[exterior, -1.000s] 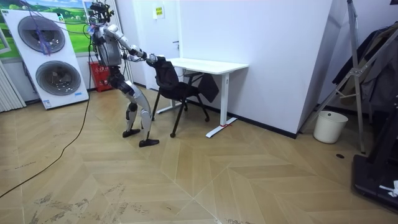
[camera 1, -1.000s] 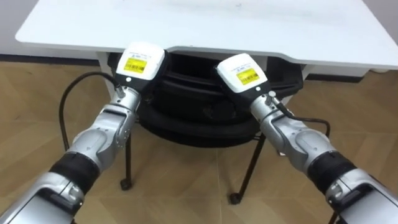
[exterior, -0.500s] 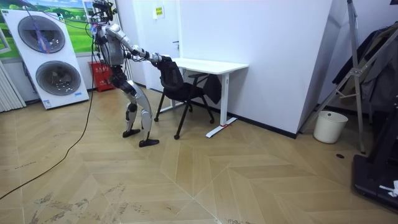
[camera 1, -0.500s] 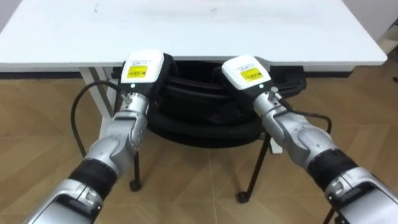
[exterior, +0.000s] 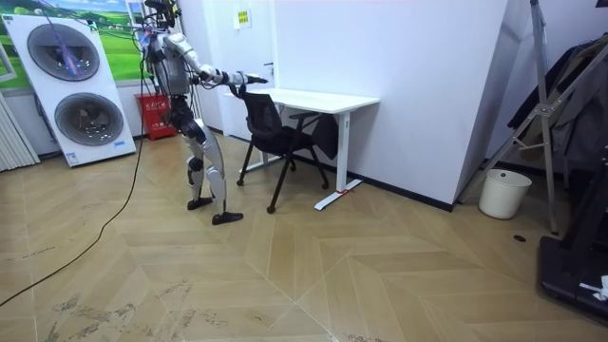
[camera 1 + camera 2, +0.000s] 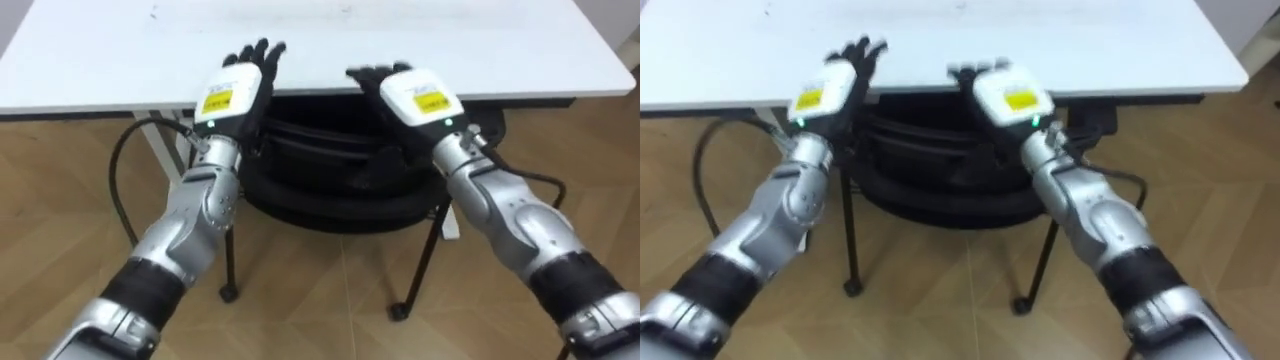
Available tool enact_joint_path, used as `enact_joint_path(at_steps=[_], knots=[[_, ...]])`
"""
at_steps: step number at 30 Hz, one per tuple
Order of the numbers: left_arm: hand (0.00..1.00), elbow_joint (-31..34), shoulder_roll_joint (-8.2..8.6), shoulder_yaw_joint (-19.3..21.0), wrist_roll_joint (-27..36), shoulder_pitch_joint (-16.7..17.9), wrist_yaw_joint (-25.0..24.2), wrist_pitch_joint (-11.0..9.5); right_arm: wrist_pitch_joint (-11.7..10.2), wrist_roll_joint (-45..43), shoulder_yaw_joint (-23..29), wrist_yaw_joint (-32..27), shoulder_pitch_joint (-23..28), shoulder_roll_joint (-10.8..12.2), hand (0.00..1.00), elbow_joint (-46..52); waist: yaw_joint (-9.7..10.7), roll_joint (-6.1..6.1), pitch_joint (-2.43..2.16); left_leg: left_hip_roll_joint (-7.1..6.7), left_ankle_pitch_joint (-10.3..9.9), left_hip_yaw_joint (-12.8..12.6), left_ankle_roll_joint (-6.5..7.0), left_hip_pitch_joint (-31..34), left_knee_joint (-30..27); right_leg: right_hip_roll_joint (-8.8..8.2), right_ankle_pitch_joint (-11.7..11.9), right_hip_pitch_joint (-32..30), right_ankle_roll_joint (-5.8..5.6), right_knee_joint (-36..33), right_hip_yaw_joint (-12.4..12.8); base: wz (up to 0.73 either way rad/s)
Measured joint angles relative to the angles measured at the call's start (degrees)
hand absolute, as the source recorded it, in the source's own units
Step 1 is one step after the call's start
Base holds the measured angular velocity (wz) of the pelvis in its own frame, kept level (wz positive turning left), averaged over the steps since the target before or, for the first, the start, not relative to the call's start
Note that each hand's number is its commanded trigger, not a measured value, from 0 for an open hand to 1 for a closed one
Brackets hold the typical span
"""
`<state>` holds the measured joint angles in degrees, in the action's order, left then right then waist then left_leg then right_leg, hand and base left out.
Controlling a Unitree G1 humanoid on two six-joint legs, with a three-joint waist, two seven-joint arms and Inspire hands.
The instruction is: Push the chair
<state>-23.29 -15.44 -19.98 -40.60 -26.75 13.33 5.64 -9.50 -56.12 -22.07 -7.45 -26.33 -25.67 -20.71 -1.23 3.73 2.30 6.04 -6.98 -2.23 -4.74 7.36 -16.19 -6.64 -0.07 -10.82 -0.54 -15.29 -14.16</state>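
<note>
Chair (image 6: pixel 330 185) is sitting w/ seat tucked under desk (image 6: pixel 420 40) front edge. L hand (image 6: pixel 235 92) and R hand (image 6: pixel 418 97) are hovering just above it at that edge, fingers straight, holding nothing. Push is looking approx. complete; remaining: pulling arms clear.

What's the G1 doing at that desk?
The robot stands facing the white desk, with the black chair sitting largely under the desk. Its left hand and right hand are open, fingers straight, held over the chair's backrest at the desk edge. They appear not to touch it.
</note>
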Motion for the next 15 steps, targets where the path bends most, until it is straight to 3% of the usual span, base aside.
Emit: enact_joint_path(at_steps=[2,4,5,6,7,8,9,10,11,12,13,15], knots=[[0.0,3.16,-2.5,0.27,0.86,1.39,-1.45,0.21,-0.82,3.32,5.75,-2.63,1.06,-3.67,0.0,7.85,-0.71,-0.11,-0.18,-0.18,0.56,-0.84,0.21,-0.31,1.03,0.41,1.74,0.42,-0.15,2.52,1.04,-0.19],[0.0,6.56,-3.96,1.48,2.39,3.39,-1.48,0.17,0.87,7.2,15.63,-10.04,0.82,-3.83,0.0,10.58,-1.12,-0.14,-0.9,-0.12,0.56,-1.16,0.24,-0.34,0.82,0.67,2.59,0.98,-0.31,4.05,1.33,-0.16],[0.0,10.48,-5.45,3.59,3.05,4.22,-1.37,-0.47,2.36,9.5,21.54,-14.32,0.74,-4.55,0.0,11.02,-1.98,0.06,-1.87,-0.09,0.55,-1.22,0.24,-0.47,0.93,0.75,2.55,1.11,-0.39,4.38,1.39,-0.05],[0.0,14.54,-6.65,8.71,5.97,4.63,0.89,-2.71,3.7,12.29,26.19,-17.29,0.78,-5.79,0.0,11.11,-2.49,0.06,-2.76,0.08,0.48,-1.55,0.22,-1.34,1.21,0.98,2.19,1.82,-0.96,4.88,1.56,-0.06],[0.0,16.72,-7.28,11.86,8.41,4.63,2.8,-3.64,4.26,13.71,27.86,-18.35,0.86,-6.41,0.0,11.5,-2.39,0.03,-3.19,0.1,0.4,-1.6,0.16,-1.89,1.85,1.01,1.97,2.23,-1.21,4.99,1.56,-0.04],[0.0,20.35,-8.92,17.79,14.08,4.7,7.8,-5.46,4.62,17.27,31.07,-20.15,2.24,-7.39,0.0,14.15,-1.63,-0.37,-4.03,0.1,0.29,-1.62,0.01,-2.96,2.79,1.06,1.67,3.39,-1.47,5.55,1.42,0.0],[0.0,23.46,-10.84,23.65,17.51,5.14,12.56,-7.08,3.92,20.51,34.31,-22.83,4.24,-8.36,0.0,17.11,-0.47,-0.86,-4.31,0.0,0.2,-1.64,-0.1,-4.77,3.83,1.01,1.12,4.9,-2.03,5.64,1.45,0.0],[0.0,24.53,-11.79,26.42,18.18,5.41,14.5,-7.86,3.31,22.11,36.07,-24.3,5.27,-8.82,0.0,17.88,-0.06,-1.05,-4.43,-0.06,0.16,-1.74,-0.06,-5.69,4.33,0.96,0.84,5.46,-2.23,5.58,1.5,-0.05],[0.0,25.8,-13.2,31.6,18.91,6.43,17.81,-9.49,2.5,25.36,39.96,-26.92,8.05,-10.31,0.0,18.94,0.24,-0.72,-4.2,-0.2,0.12,-2.22,0.0,-7.79,5.55,0.88,0.36,6.72,-2.47,5.54,1.81,-0.14],[0.0,27.98,-14.04,36.59,20.4,9.55,20.61,-10.9,2.39,28.28,44.03,-29.02,10.81,-11.25,0.0,20.01,0.85,-1.17,-4.27,-0.4,0.08,-2.76,0.04,-9.51,6.67,0.83,-0.05,7.65,-2.62,5.46,2.42,-0.17],[0.0,28.79,-14.17,38.81,21.29,11.5,22.03,-11.41,2.47,29.9,46.09,-30.16,11.99,-11.47,0.0,20.44,1.08,-1.39,-4.14,-0.51,0.0,-3.08,0.15,-10.27,6.97,0.83,-0.26,8.04,-2.65,5.34,2.88,-0.2],[0.0,28.98,-14.13,45.15,24.76,18.32,26.14,-12.18,2.63,38.04,53.84,-35.05,17.42,-11.49,0.0,20.83,1.92,-1.65,-3.33,-0.73,-0.49,-3.73,0.38,-11.58,7.13,0.74,-1.13,8.47,-2.8,4.51,4.01,-0.12]])
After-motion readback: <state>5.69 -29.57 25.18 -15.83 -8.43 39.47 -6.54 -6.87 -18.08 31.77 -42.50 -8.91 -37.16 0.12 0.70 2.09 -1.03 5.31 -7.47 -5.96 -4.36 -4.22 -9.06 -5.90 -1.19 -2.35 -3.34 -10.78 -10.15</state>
